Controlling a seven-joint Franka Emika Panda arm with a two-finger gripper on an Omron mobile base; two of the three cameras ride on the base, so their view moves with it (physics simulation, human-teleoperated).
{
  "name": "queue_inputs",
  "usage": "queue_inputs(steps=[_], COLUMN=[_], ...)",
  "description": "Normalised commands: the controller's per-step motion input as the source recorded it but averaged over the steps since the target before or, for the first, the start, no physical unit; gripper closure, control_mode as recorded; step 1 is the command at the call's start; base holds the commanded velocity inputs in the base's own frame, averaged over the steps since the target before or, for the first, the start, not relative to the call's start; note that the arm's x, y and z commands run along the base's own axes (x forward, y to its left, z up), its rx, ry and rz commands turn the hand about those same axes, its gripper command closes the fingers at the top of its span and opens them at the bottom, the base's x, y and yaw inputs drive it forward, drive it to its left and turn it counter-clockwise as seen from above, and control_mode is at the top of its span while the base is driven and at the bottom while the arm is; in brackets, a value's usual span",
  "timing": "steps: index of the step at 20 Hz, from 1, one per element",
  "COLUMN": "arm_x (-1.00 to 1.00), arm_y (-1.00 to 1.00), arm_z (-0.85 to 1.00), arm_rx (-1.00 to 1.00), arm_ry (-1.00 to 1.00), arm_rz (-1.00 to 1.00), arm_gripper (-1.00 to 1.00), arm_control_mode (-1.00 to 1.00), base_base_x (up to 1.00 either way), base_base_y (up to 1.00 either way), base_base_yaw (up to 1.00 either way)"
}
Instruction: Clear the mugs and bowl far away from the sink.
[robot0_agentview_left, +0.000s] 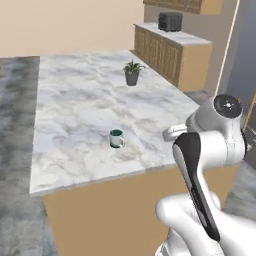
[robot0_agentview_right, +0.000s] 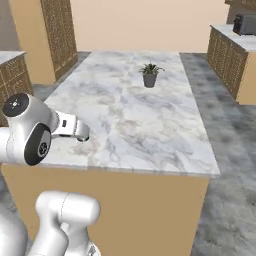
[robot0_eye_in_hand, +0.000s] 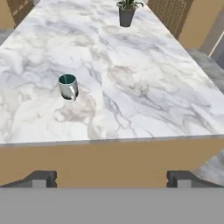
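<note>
One mug (robot0_agentview_left: 116, 138), teal inside and grey-white outside with a handle, stands upright on the marble island counter (robot0_agentview_left: 75, 100) near its front edge. In the hand view the mug (robot0_eye_in_hand: 68, 86) is ahead and to the left. My gripper (robot0_eye_in_hand: 113, 179) is open and holds nothing. It hangs back from the counter's front edge (robot0_eye_in_hand: 109, 141), well apart from the mug. The bowl and the sink are out of view.
A potted plant (robot0_agentview_left: 132, 73) (robot0_agentview_right: 149, 75) (robot0_eye_in_hand: 127, 13) stands at the far end of the island (robot0_agentview_right: 150, 130). Wooden cabinets with a dark appliance (robot0_agentview_left: 170, 21) (robot0_agentview_right: 245, 24) line the right wall. Grey floor runs along both sides of the island.
</note>
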Motion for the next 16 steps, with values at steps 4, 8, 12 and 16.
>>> queue_inputs(steps=[4,8,12,16], arm_x=[0.00,0.00,0.00,0.00], arm_y=[0.00,0.00,0.00,0.00], arm_z=[0.00,0.00,0.00,0.00], arm_rx=[0.00,0.00,0.00,0.00], arm_ry=[0.00,0.00,0.00,0.00], arm_rz=[0.00,0.00,0.00,0.00], arm_gripper=[-1.00,-1.00,-1.00,-1.00], arm_control_mode=[1.00,1.00,1.00,1.00], base_base_x=[0.00,0.00,0.00,0.00], base_base_y=[0.00,0.00,0.12,0.20], base_base_yaw=[-1.00,-1.00,-1.00,-0.98])
